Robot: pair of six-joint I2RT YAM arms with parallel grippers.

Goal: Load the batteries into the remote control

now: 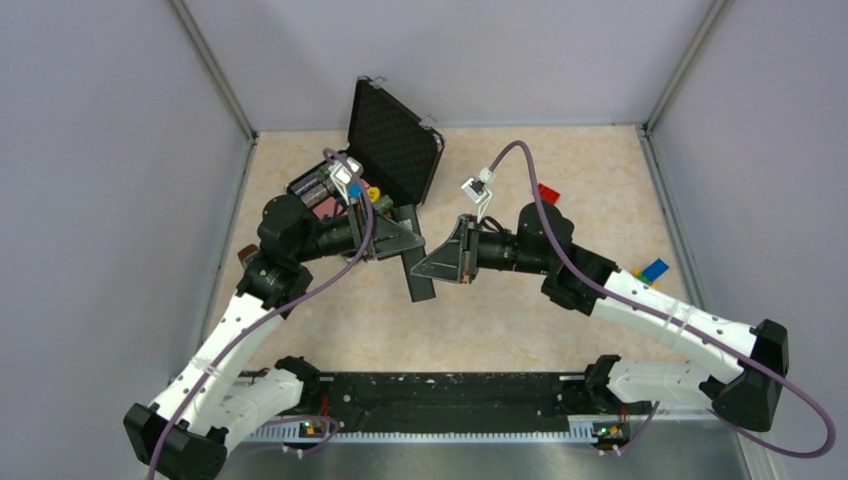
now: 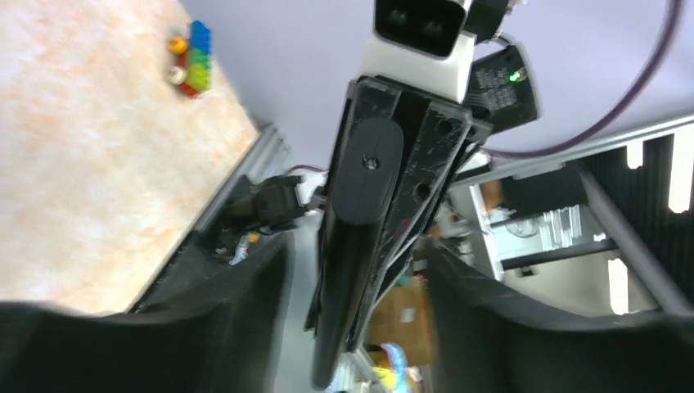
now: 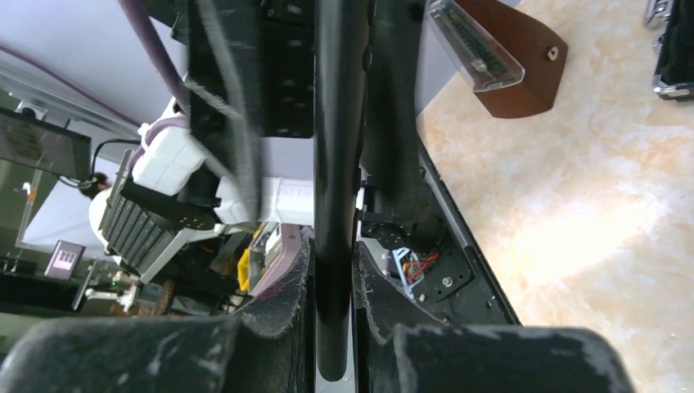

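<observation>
The remote control (image 1: 421, 284) is a slim black bar held above the table between both arms. In the right wrist view it (image 3: 336, 164) runs edge-on between the pads, and my right gripper (image 3: 334, 327) is shut on it. In the left wrist view the remote (image 2: 353, 246) hangs lengthwise between the jaws of my left gripper (image 2: 360, 344), which stand wide apart and do not touch it. In the top view my left gripper (image 1: 405, 240) and right gripper (image 1: 432, 268) meet at the remote. No batteries show in any view.
An open black foam-lined case (image 1: 395, 140) stands at the back with small items inside it. Toy bricks lie at the right (image 1: 548, 193) (image 1: 652, 270) and show in the left wrist view (image 2: 192, 57). A brown block (image 3: 524, 74) lies near the left arm.
</observation>
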